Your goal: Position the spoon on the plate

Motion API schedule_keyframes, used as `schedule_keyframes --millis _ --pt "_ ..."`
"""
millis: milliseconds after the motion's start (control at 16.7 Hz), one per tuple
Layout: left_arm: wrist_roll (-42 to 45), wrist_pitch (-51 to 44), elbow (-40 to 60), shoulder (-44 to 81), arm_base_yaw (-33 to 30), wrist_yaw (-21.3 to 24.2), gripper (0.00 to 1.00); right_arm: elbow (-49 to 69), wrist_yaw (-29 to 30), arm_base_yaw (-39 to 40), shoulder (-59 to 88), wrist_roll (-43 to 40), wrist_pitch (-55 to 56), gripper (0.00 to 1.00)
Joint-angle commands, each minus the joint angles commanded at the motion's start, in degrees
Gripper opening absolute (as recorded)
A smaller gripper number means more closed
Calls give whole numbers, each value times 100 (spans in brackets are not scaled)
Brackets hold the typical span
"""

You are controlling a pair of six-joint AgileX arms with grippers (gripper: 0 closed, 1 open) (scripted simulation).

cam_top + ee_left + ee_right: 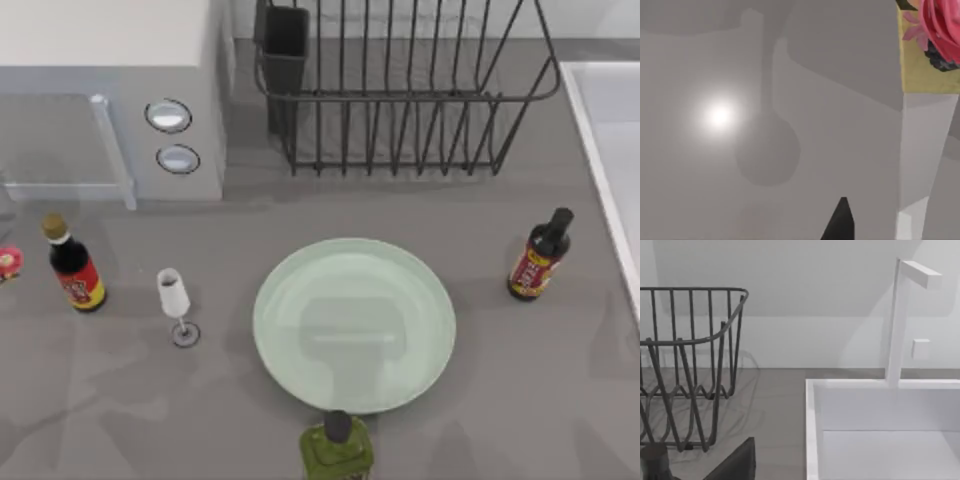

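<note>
mint-green plate (300, 300) is bare at the middle of the worktop (150, 420); the spoon is not yet on it.
in the left wrist view we judge that the pale grey form with a thin handle and an oval bowl is only a shadow, and the spoon is the white piece with the pink flower. it lies near the dark tip of the left claw (840, 222), on the far left side, well apart from the plate. we cannot tell how wide this claw is open or if it holds anything. to do the step well, we think the handle should be taken across its thin part and carried high over the wine glass (176, 300) and the red-label bottle (75, 268). the right claw (735, 462) is parked near the dish rack (690, 365).
</note>
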Motion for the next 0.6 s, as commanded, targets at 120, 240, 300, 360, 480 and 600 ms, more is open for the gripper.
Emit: schedule_keyframes --millis 120,240,300,360,480,600 --pt "-246 -163 578 437 -818 31 0 0 0 0 0 0 0 100" --pt "-515 -336 1189 927 -1676 136 0 0 0 0 0 0 0 100" --pt "-654 -412 1498 1180 -2104 204 0 0 0 0 0 0 0 100" --pt "-794 -472 1806 1434 -2525 276 0 0 0 0 0 0 0 100" --pt "-1078 -528 2400 1950 -3320 402 0 0 0 0 0 0 0 100" --pt "-1360 -502 2945 2462 -4004 480 0 0 0 0 0 0 0 100"
